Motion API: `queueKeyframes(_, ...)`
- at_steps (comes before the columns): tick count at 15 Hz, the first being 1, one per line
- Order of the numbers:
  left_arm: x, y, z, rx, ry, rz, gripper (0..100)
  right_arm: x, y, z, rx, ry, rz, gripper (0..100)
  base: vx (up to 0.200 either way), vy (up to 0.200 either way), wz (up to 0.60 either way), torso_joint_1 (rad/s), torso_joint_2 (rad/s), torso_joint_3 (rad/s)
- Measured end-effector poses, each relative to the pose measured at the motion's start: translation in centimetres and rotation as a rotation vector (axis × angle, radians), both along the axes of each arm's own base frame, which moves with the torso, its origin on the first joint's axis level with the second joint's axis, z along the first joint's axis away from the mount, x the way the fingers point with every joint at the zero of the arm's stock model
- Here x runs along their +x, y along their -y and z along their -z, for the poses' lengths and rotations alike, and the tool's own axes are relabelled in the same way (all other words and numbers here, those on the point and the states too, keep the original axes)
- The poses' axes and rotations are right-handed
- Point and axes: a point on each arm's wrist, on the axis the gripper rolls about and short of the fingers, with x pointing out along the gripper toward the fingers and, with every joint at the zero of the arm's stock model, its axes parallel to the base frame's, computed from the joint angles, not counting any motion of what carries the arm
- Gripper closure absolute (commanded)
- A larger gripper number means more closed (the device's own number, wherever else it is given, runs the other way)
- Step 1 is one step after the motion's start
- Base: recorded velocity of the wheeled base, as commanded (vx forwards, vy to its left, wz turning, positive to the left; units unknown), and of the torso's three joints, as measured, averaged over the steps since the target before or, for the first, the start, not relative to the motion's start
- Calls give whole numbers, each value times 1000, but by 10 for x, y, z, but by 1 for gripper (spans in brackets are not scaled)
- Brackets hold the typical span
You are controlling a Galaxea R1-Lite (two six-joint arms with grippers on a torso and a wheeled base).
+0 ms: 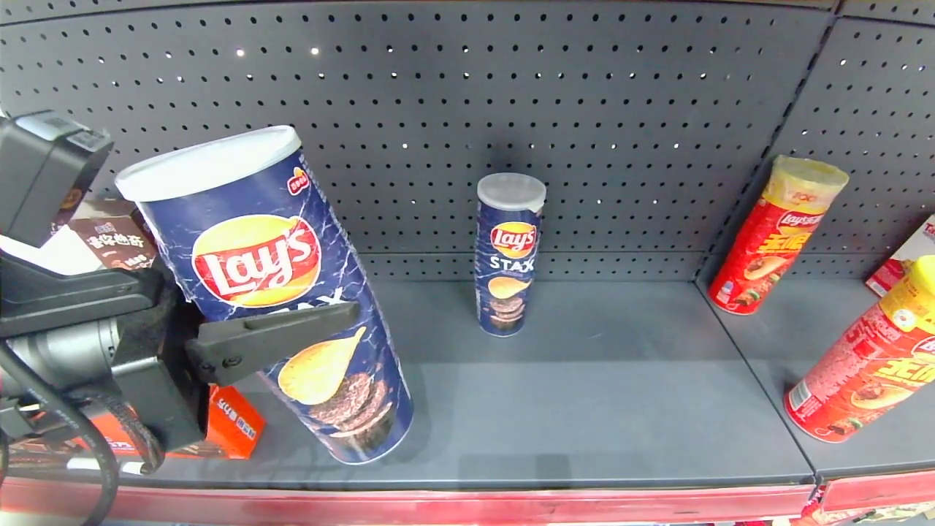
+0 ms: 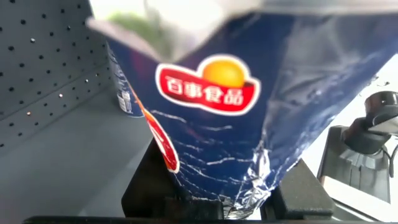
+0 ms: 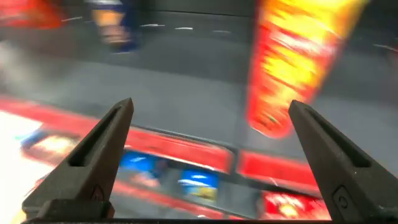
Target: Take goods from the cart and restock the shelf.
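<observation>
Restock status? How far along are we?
Done: one blue can stands upright at the back of the shelf. In hand: the left gripper is shut on a second blue can, tilted over the shelf front. Left: stand it upright and release. The right gripper is open and empty.

Orange box (image 1: 235,424) — just below the left jaws, partly hidden. Brown-printed box (image 1: 109,245) — behind and above those jaws. Rear red can (image 1: 778,234) and front red can (image 1: 865,372) — both well to the right of the left jaws. A blurred red can (image 3: 292,62) stands beyond the gap between the right jaws; which of the two cannot be told.
</observation>
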Motion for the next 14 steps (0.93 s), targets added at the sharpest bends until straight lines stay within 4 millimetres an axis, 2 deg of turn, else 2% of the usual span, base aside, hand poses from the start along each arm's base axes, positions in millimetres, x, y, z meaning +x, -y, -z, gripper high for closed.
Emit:
queueKeyframes(1,0,0,1,-4,-7,-3,100,7,-2,-12,-25,-11,-98,0,0,0,0,0,0,0)
queueKeyframes(4,2,-4,2,-5,-17,-22,100,30,-10,-31,-88,-63,-345,0,0,0,0,0,0,0)
queueKeyframes(6,2,-4,3,-5,-21,-26,100,49,-22,-42,-111,-100,-444,0,0,0,0,0,0,0)
queueKeyframes(10,2,-5,3,-6,-21,-30,100,90,-58,-60,-161,-177,-558,0,0,0,0,0,0,0)
queueKeyframes(12,3,-6,3,-6,-21,-33,100,104,-76,-61,-179,-196,-596,0,0,0,0,0,0,0)
queueKeyframes(14,3,-6,3,-6,-22,-32,100,125,-94,-62,-175,-169,-561,0,0,0,0,0,0,0)
